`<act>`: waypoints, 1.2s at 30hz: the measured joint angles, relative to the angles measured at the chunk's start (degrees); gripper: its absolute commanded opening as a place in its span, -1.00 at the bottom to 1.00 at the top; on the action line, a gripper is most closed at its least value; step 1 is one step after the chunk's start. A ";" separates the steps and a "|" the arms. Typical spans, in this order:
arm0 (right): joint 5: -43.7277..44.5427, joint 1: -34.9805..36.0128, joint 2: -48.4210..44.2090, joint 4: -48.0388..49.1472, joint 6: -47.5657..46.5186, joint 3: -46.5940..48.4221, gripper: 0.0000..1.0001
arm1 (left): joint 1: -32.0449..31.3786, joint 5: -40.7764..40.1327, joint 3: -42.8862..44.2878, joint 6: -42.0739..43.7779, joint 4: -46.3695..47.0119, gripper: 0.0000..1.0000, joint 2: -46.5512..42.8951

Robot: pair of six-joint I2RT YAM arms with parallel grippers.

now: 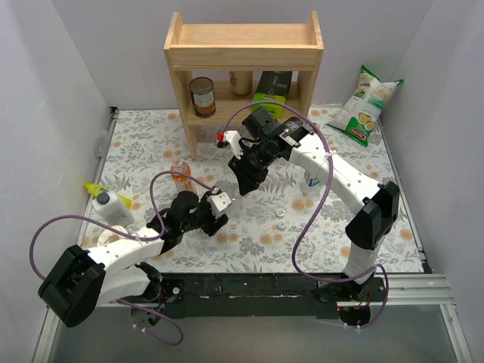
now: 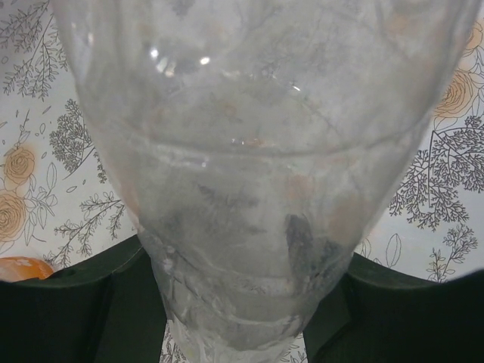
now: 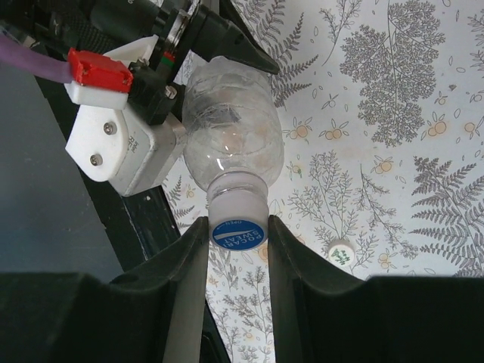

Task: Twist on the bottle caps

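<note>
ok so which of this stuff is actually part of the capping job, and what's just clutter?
Job: clear bottle in left pincer; blue cap in right pincer; white cap; orange bottle; labelled bottle.
Clutter: squeeze bottle, tin can, chip bag, green box, wooden shelf.

Left gripper [image 1: 218, 218] clamped low; right gripper [image 1: 243, 187] clamped above it.
</note>
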 measured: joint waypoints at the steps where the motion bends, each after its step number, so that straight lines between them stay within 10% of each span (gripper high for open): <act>1: -0.04 -0.15 0.24 0.17 0.39 0.00 -0.97 | 0.00 -0.17 0.00 -0.26 0.00 -1.00 0.17; 11: -1.11 -1.05 2.71 0.17 1.53 0.96 -0.89 | 0.00 0.35 -1.36 -3.21 0.48 -1.00 0.59; 36: 0.70 -1.16 2.86 -1.99 0.46 2.75 0.39 | 0.04 5.35 -3.91 -5.07 4.50 -1.00 -0.79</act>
